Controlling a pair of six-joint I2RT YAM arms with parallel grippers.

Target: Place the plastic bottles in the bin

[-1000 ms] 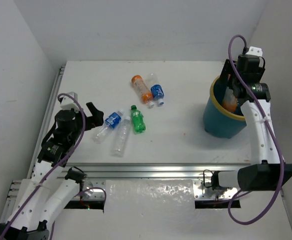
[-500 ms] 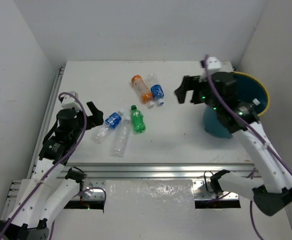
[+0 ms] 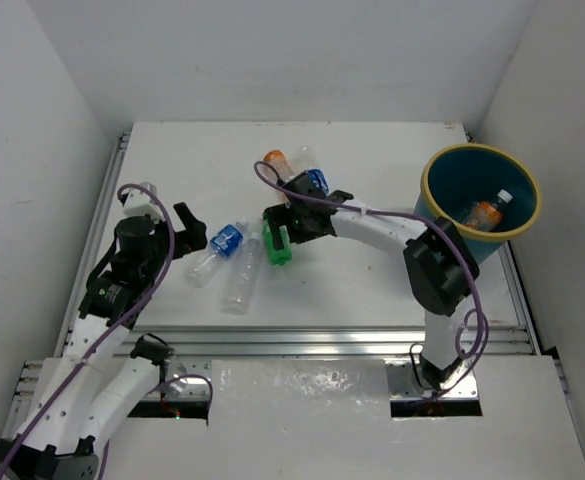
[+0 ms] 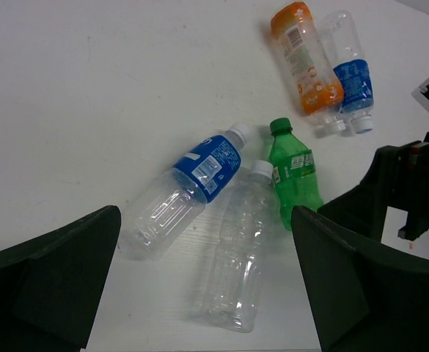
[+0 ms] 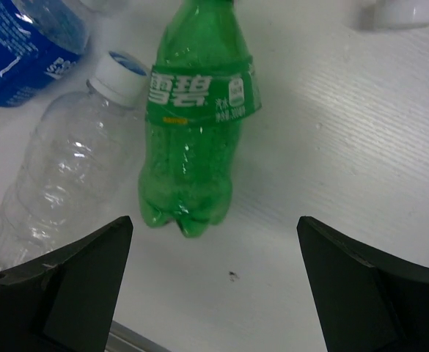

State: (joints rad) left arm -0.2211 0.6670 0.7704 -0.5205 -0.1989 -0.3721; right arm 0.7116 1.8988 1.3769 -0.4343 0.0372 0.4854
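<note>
My right gripper [image 3: 290,228] is open and hangs low over the table, with the base of the green bottle [image 5: 197,139] just beyond its fingertips [image 5: 67,286]. Beside that bottle lie a plain clear bottle [image 5: 60,191] and a blue-labelled one [image 4: 192,183]. Farther back an orange bottle [image 4: 306,59] and a second blue-labelled bottle [image 4: 352,73] lie side by side. My left gripper [image 3: 190,235] is open at the left, and the plain clear bottle [image 4: 240,257] is framed between its fingers, untouched. The teal bin [image 3: 452,170] stands at the right with an orange bottle [image 3: 484,212] inside.
A metal rail [image 3: 312,340] runs along the table's near edge. White walls close in at the left, back and right. The right arm [image 3: 372,228] stretches across the table from the bin's side to the bottle cluster.
The right arm has swung from above the bin leftward and down to the green bottle. The bin's inside now shows an orange bottle. The left arm has barely moved.
</note>
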